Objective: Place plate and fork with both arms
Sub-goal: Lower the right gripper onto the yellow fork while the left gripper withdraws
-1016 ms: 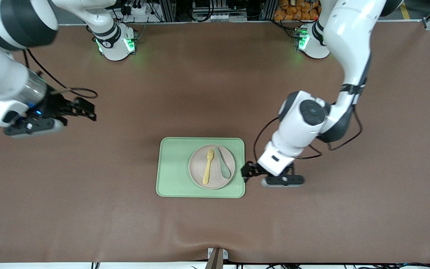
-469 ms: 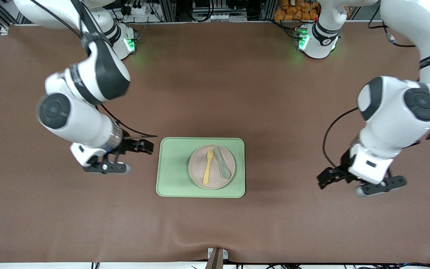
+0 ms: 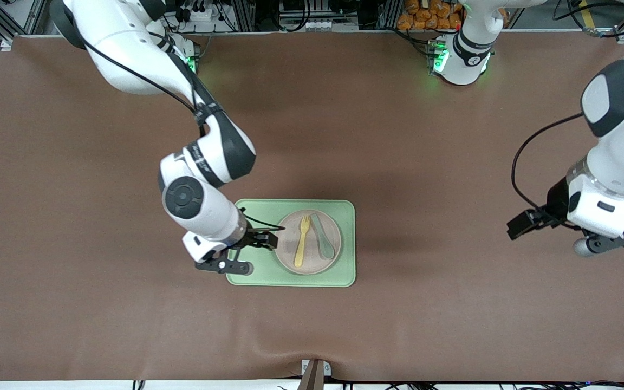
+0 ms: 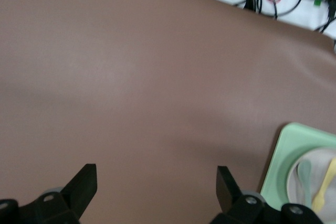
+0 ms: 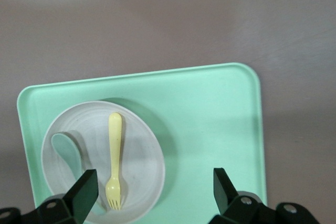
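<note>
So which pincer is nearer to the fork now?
The right. The right pincer is open over the tray, beside the plate that holds the fork. The left pincer is open over bare table at the left arm's end.

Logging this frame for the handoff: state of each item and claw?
plate: on tray, ungripped
fork: flat on plate
spoon: flat on plate, beside fork
right claw: open, over tray at plate's rim
left claw: open, over bare table, rising and drawing away
</note>
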### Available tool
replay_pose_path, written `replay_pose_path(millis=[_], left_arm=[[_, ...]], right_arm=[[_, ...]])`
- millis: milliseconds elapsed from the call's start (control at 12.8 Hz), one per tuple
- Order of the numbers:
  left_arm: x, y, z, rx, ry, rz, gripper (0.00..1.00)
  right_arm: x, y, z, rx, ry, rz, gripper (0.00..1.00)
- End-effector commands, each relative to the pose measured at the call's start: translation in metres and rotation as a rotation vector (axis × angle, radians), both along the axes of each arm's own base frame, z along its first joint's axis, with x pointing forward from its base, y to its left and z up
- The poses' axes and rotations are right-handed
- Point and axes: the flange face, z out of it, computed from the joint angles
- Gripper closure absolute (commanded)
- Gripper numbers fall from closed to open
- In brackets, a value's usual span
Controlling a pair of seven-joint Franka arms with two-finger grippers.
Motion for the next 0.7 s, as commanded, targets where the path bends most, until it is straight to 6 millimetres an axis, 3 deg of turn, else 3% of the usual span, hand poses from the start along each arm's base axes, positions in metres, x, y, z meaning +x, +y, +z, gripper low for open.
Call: replay_pose_path(millis=[0, 156, 312, 469, 625], left_arm=[[-0.040, 0.003, 0.039, 0.032, 0.052, -0.012, 0.00], [-0.059, 0.014, 0.056, 0.049, 0.099, -0.022, 0.00], [-0.072, 0.046, 0.068, 0.019, 0.143, -0.045, 0.00], [-0.078, 0.086, 0.064, -0.035, 0.176, -0.085, 0.00], [-0.090, 0.093, 0.058, -0.035, 0.194, -0.130, 0.00]], right_arm=[[0.004, 0.020, -0.028, -0.023, -0.029, -0.005, 0.09], [-0.006, 0.044, -0.054, -0.058, -0.027, 0.002, 0.16], [-0.013, 0.054, -0.072, -0.075, -0.015, 0.003, 0.24], [-0.021, 0.067, -0.084, -0.077, -0.012, 0.020, 0.26], [-0.023, 0.070, -0.093, -0.082, -0.004, 0.026, 0.28]])
